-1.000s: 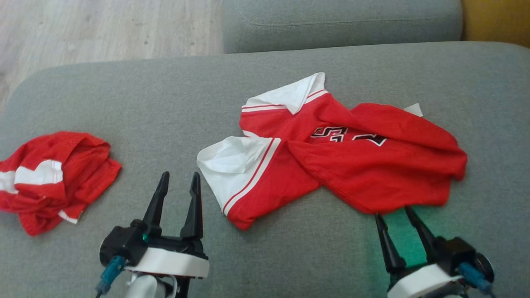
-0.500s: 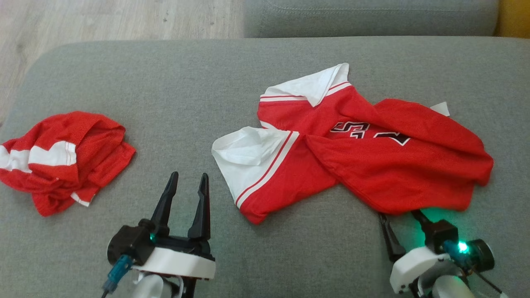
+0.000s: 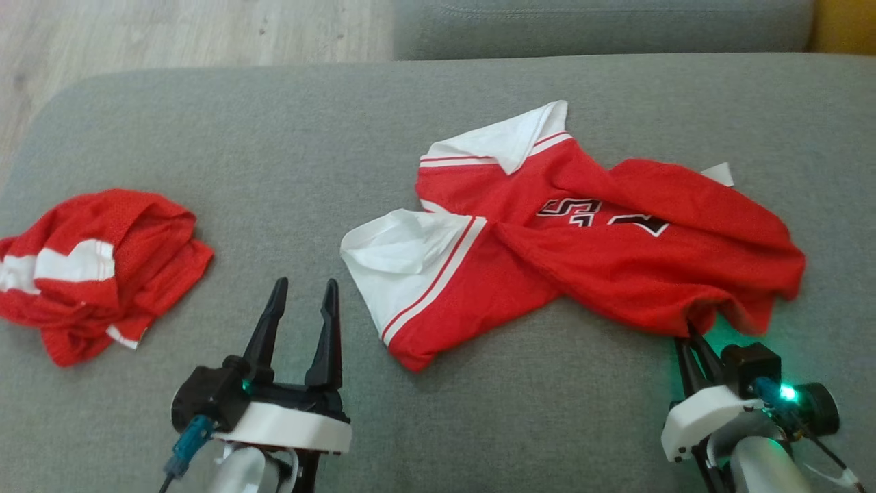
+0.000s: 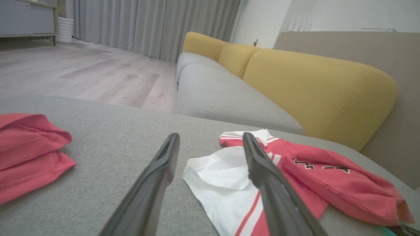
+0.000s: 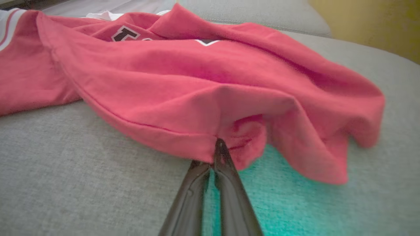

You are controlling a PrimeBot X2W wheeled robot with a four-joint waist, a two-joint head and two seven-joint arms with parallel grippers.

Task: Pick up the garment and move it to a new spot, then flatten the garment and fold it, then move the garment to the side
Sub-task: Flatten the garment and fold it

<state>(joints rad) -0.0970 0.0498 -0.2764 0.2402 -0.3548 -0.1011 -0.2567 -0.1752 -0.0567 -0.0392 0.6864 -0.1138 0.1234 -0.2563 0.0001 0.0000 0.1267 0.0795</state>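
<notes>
The garment (image 3: 602, 260) is a red jersey with white sleeves and black lettering, lying crumpled on the grey sofa seat (image 3: 308, 150). It also appears in the left wrist view (image 4: 328, 183) and the right wrist view (image 5: 183, 85). My right gripper (image 3: 690, 332) is shut on the garment's near hem, and the cloth there is pinched and lifted a little (image 5: 218, 144). My left gripper (image 3: 304, 291) stands open over bare cushion, just left of the white sleeve (image 3: 404, 260), with nothing between its fingers (image 4: 210, 144).
A second red and white garment (image 3: 96, 270) lies bunched at the left end of the seat. Another grey cushion (image 3: 602, 27) and yellow backrests (image 4: 315, 88) lie beyond. Wooden floor (image 3: 171, 34) shows past the far left edge.
My right gripper has moved forward to the garment's near hem and shut on it, bunching the cloth there. The head camera shifted a little. The left gripper stays open.
</notes>
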